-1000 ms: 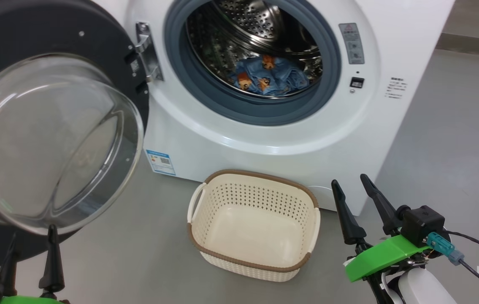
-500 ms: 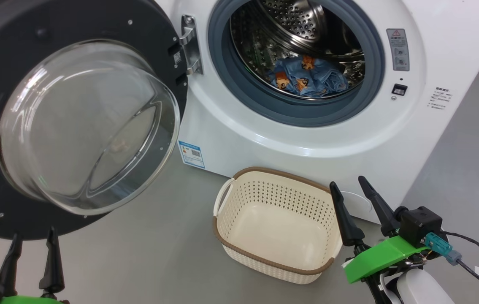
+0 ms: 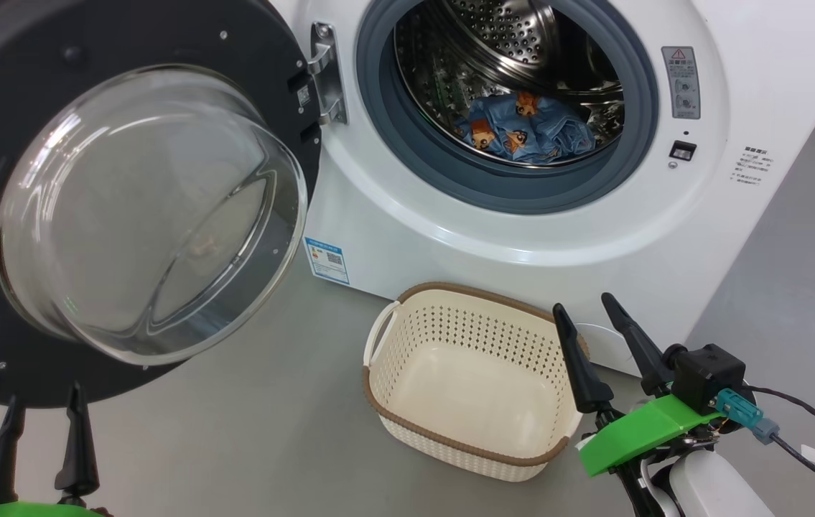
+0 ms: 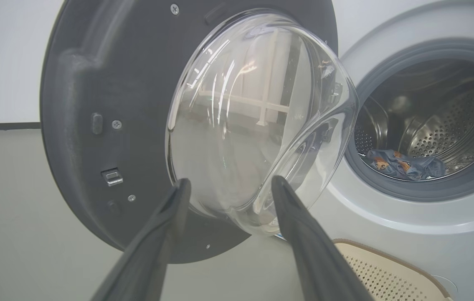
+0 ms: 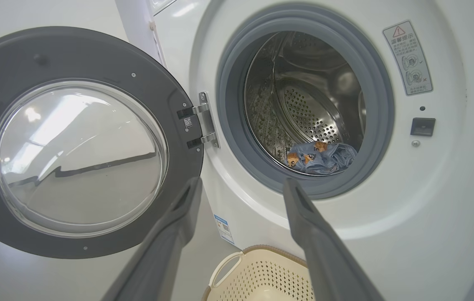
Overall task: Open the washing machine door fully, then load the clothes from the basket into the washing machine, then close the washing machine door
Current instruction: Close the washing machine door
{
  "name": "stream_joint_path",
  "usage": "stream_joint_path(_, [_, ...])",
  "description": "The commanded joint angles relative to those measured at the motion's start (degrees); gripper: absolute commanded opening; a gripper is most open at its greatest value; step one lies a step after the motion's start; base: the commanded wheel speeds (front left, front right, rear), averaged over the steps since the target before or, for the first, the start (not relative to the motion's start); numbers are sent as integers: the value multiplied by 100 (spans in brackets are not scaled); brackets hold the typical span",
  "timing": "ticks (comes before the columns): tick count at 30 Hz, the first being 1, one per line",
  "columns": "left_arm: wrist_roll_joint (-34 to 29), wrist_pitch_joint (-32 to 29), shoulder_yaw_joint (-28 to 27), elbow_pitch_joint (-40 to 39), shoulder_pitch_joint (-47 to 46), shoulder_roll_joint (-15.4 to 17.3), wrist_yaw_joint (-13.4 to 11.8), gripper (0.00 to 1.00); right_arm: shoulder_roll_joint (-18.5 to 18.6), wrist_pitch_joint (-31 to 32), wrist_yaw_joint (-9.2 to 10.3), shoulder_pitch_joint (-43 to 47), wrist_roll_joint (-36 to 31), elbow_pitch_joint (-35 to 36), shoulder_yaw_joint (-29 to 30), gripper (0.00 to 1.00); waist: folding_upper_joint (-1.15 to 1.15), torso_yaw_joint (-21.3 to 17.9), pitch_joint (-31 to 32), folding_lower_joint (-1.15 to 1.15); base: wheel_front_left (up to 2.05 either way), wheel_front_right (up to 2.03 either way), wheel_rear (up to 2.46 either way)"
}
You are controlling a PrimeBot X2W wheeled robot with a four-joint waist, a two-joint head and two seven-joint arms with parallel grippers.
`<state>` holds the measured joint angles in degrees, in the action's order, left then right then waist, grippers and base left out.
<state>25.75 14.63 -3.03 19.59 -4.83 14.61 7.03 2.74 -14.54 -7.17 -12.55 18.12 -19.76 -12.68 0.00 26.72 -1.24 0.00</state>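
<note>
Clothes (image 3: 522,133): light blue heap with orange patches, low in the steel drum (image 3: 508,29) of the washing machine (image 3: 522,237). Washing machine door (image 3: 12,93) is swung wide left on its hinge (image 3: 324,72). Its glass bowl (image 3: 141,208) bulges out, right ahead of the left fingers in the left wrist view. Basket (image 3: 464,451) sits empty on the floor (image 3: 271,431) below the opening. Left end effector (image 3: 46,393) is under the door's lower rim, fingers apart, nothing held. Right end effector (image 3: 582,303) is at the basket's right rim, fingers apart, nothing held.
</note>
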Motion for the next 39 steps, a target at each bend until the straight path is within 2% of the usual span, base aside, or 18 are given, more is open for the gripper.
stream_joint_path(1, [44,37,-262,-156,-275,190,5,100,14,-46,-32,-180,31,117,-113,100,0,-37,5,0,0,0,0])
stream_joint_path(11, [15,37,-283,-192,-249,159,12,100,14,-46,-32,-164,46,115,-148,100,0,-125,9,0,0,0,0])
stream_joint_path(12, [17,37,-279,-188,-248,158,13,91,14,-46,-32,-162,45,113,-150,100,0,-129,9,0,0,0,0])
stream_joint_path(13, [21,37,-276,-184,-247,160,14,61,14,-46,-32,-160,44,112,-154,100,0,-132,9,0,0,0,0])
stream_joint_path(14, [25,37,-269,-177,-248,163,15,37,14,-46,-32,-158,43,109,-156,100,0,-134,14,0,0,0,0])
stream_joint_path(15, [35,37,-262,-174,-252,169,17,0,14,-46,-32,-154,44,107,-157,100,0,-136,19,0,0,0,0])
stream_joint_path(24, [379,37,-347,-632,-467,435,40,0,14,-46,-32,-89,35,95,-148,100,0,-107,94,0,0,0,0])
stream_joint_path(31, [960,37,-502,-1495,-910,1106,44,0,14,-46,-32,-35,-8,93,-157,100,0,-105,118,0,0,0,0])
stream_joint_path(32, [1117,37,-535,-1557,-988,1197,45,0,14,-46,-32,-37,-11,89,-166,100,0,-116,120,0,0,0,0])
stream_joint_path(33, [1549,16,-599,-1590,-1167,1377,45,0,14,-46,-32,-43,-19,78,-185,100,0,-144,123,0,0,0,0])
stream_joint_path(39, [3041,-163,-933,-1403,-1813,1899,45,0,14,-46,-32,-63,-82,49,-191,100,0,-263,97,0,0,0,0])
